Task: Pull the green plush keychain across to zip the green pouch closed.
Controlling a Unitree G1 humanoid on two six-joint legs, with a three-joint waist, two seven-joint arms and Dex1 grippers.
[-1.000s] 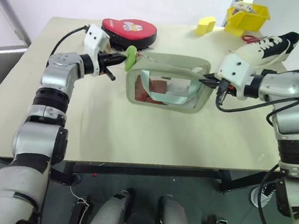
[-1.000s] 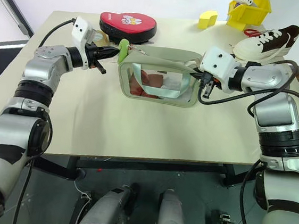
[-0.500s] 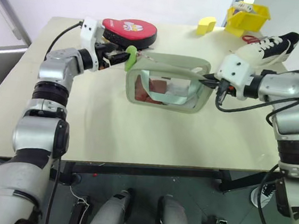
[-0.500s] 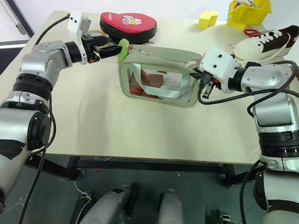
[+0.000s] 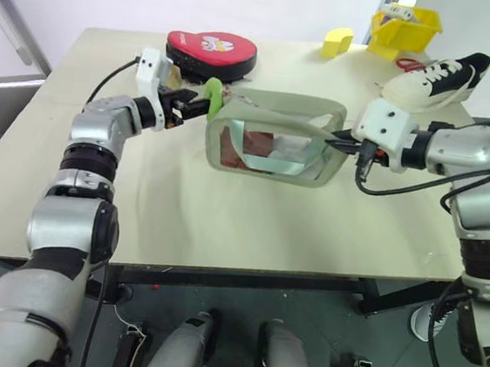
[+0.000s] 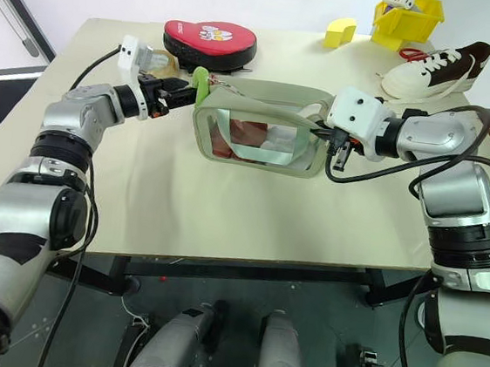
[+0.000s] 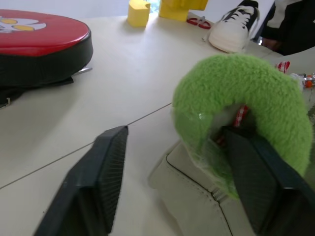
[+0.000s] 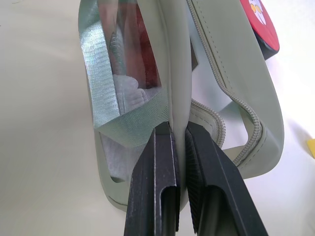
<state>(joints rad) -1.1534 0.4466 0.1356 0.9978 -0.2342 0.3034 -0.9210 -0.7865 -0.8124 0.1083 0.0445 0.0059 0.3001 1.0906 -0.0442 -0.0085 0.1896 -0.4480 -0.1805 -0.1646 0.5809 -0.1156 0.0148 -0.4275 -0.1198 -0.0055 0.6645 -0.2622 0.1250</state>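
The fuzzy lime green plush keychain sits between the parted fingers of the left gripper; the right gripper pinches the sage green pouch at its end farthest from the keychain.

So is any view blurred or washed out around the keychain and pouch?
Left wrist view: green plush keychain sharp, black fingers soft up close. Right wrist view: green pouch crisp, table pale. Left eye view: even light, window sheen on the pouch.
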